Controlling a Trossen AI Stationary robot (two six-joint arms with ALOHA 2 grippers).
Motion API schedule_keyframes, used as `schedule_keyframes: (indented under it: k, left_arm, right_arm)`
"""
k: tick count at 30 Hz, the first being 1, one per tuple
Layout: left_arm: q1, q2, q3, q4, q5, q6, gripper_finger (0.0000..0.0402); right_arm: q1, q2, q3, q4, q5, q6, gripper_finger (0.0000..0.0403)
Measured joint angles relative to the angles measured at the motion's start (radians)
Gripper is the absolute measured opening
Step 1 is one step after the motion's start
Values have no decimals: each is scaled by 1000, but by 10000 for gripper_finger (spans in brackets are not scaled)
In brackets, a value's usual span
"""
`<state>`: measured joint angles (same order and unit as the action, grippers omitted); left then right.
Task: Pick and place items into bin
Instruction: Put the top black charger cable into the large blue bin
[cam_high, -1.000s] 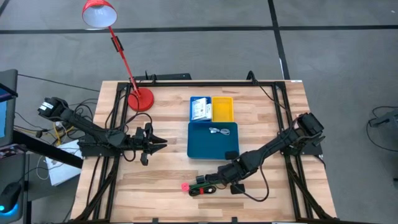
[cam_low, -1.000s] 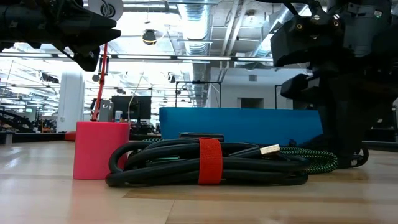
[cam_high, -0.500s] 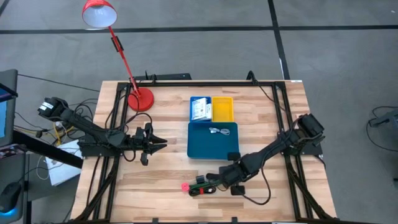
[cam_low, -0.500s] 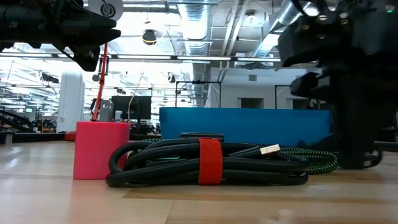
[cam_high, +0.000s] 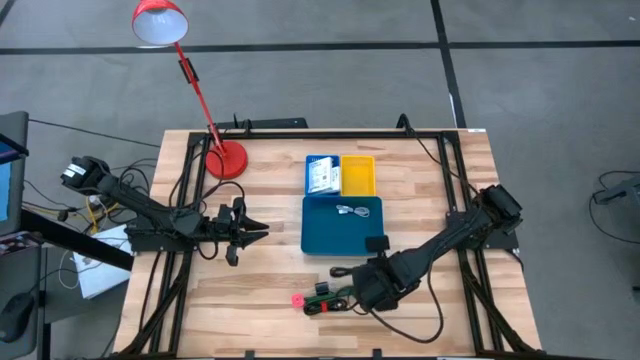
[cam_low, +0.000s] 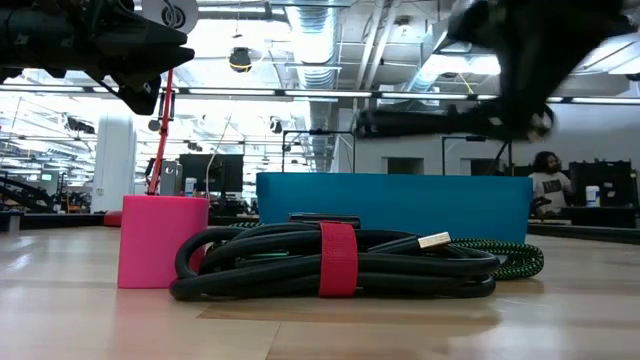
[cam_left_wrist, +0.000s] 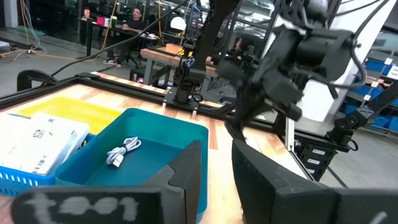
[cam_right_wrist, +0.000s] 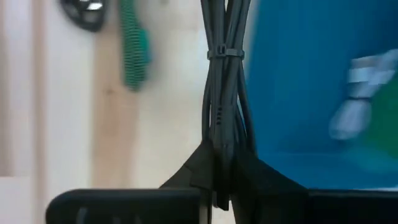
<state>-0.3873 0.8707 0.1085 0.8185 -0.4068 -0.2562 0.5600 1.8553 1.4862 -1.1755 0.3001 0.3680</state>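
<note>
R hand (cam_right_wrist: 217, 167) clenched on thin black zip-tied cable (cam_right_wrist: 217, 81), now lifted off the counter (cam_high: 260, 285); a sec ago it was down low. Cable hangs at teal tray (cam_right_wrist: 311, 81) edge, so I reckon drop-in comes next. Pink block (cam_high: 297, 299) and strapped coil (cam_low: 335, 262) still out. L hand (cam_high: 262, 231) parked, counter's left.

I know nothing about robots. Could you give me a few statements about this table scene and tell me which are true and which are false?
1. The right gripper is shut on a thin black cable bundle. True.
2. The teal tray is empty. False: a small white cable lies in it.
3. The pink block sits on the table. True.
4. The white packets lie in the yellow tray. False: they lie in the blue tray.
</note>
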Motion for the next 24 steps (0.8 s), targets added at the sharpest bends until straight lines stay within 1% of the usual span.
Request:
schedule_keyframes:
  k: [4,7,11,16,22,24]
  left_arm:
    - [0,0,0,-1,0,0,77]
    - [0,0,0,-1,0,0,77]
    - [0,0,0,-1,0,0,77]
    - [0,0,0,-1,0,0,77]
    - [0,0,0,-1,0,0,77]
    - [0,0,0,-1,0,0,77]
  right_arm:
    - [-36,-1,77,-139,109,-67,18]
    - [-87,-1,105,-211,149,-117,26]
    - [-170,-2,108,-239,148,-198,32]
    - [-267,-2,108,-223,147,-312,31]
    - [-368,-2,108,-223,141,-325,55]
    - [-391,-2,108,-223,124,-327,63]
